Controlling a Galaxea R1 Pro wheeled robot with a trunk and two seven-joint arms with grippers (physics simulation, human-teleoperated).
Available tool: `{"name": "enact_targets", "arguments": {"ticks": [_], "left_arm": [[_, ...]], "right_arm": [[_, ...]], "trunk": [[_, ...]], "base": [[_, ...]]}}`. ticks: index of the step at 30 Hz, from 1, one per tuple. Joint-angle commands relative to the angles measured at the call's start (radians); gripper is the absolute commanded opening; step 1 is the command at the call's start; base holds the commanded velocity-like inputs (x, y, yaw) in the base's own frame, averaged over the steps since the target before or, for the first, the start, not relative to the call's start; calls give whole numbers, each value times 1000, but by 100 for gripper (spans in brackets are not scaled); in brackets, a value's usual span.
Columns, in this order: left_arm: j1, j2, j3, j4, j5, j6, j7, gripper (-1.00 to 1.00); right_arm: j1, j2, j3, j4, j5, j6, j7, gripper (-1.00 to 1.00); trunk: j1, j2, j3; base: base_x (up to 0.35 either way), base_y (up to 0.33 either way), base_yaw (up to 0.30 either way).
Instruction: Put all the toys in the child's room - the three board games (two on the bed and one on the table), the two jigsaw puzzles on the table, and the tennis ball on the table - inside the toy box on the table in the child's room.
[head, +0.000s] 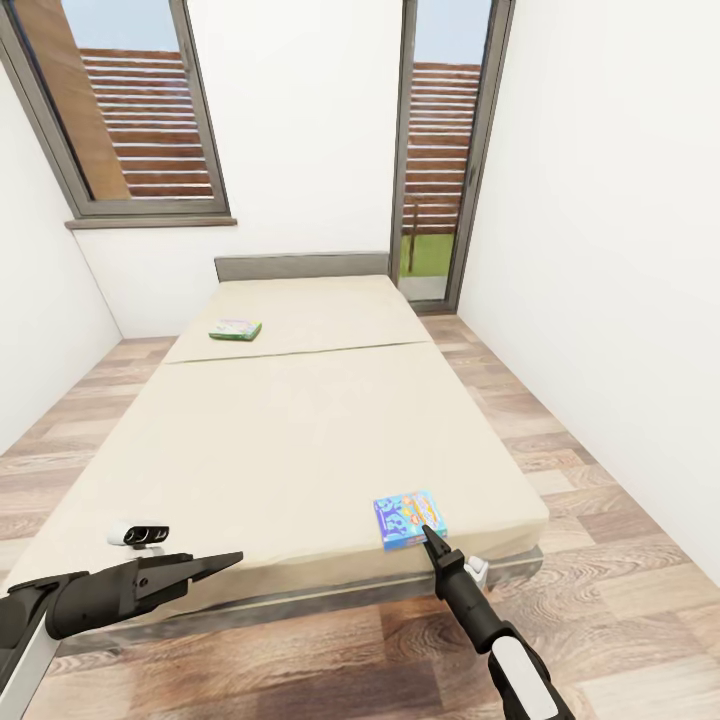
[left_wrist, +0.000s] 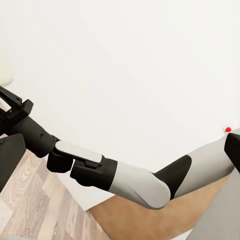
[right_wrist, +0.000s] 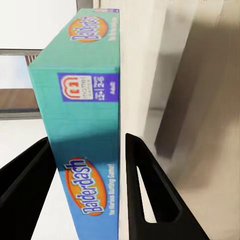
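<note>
One board game (head: 410, 519) is set at the bed's (head: 290, 440) lower-right corner, another (head: 235, 329) at upper left.

White-and-black robot arm (left_wrist: 135, 182) crosses wall (left_wrist: 130, 60), floor (left_wrist: 35, 205).

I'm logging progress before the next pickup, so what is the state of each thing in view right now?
Blue board game: flat on the bed's near corner, its edge between the right claw's fingers.
Green board game: flat on the bed near the headboard, untouched.
Bed: bare beige mattress, carrying both games.
Right claw: open around the blue game's edge.
Left claw: empty, off the bed; open or shut unclear.
</note>
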Motion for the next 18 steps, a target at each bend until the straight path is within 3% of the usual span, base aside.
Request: {"name": "enact_targets", "arguments": {"ticks": [1,8,18], "left_arm": [[0,0,0,0,-1,11,-4,100],[0,0,0,0,-1,11,-4,100],[0,0,0,0,-1,8,-4,100]], "right_arm": [[0,1,-4,0,-6,9,2,-100],[-1,1,-4,-1,-5,9,1,-100],[-9,1,-4,-6,-6,12,0,-100]], "trunk": [[-4,7,2],[-31,56,24],[-31,56,24]], "base": [[0,0,0],[0,0,0],[0,0,0]]}}
